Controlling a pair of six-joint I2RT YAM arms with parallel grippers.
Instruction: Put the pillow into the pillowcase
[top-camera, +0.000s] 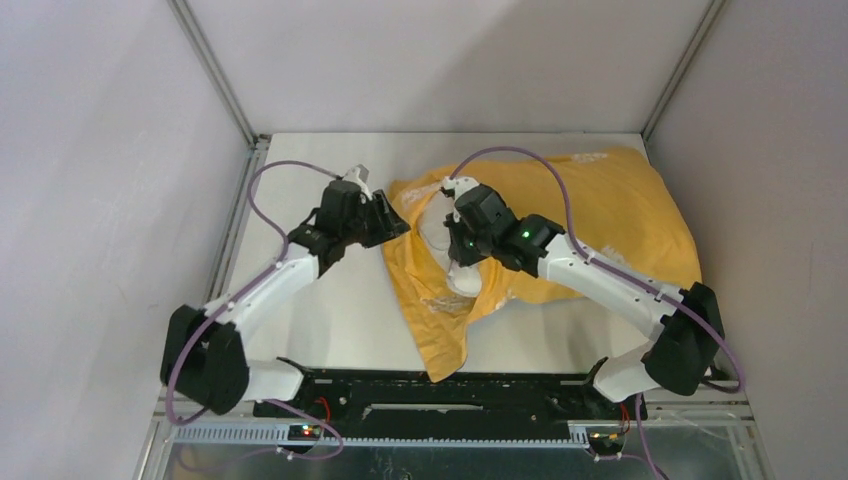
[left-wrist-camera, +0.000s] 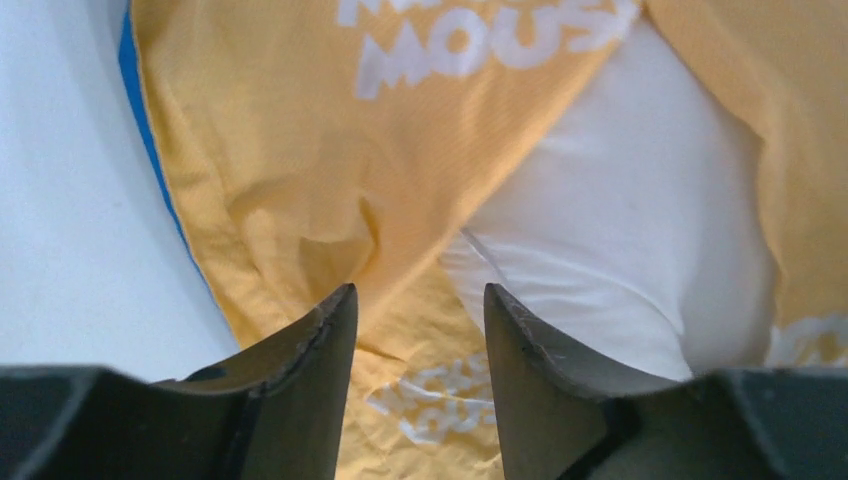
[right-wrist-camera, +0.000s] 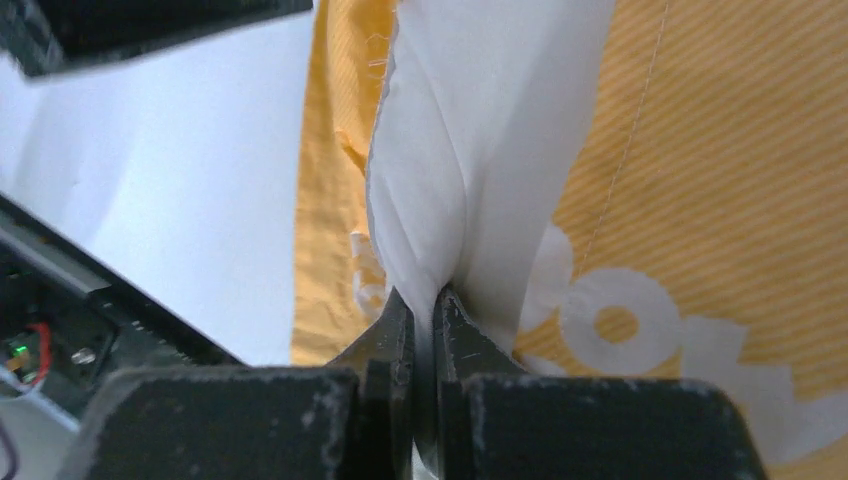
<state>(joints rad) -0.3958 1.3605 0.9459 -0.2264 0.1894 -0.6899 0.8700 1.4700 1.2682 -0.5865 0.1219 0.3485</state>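
Clamped shut with the right gripper (right-wrist-camera: 422, 305) on a fold of the plump white stuffed fabric pillow (right-wrist-camera: 470, 130). Standing half parted at the left gripper (left-wrist-camera: 420, 300), holding nothing, just above the limp orange-yellow lettered fabric pillowcase (left-wrist-camera: 300, 150). Mostly sleeved, far right of the white table (top-camera: 340, 310), one white end bulging from the mouth. Likely to bunch the filling (only skin pinched) or drag the loose, unheld case along if pushed.

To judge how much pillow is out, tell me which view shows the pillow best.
Left wrist: the pillow bulges bare from the pillowcase opening, unobstructed. Right wrist shows only a fold pinched in the right gripper. Top shows a small white patch, mostly behind that arm.
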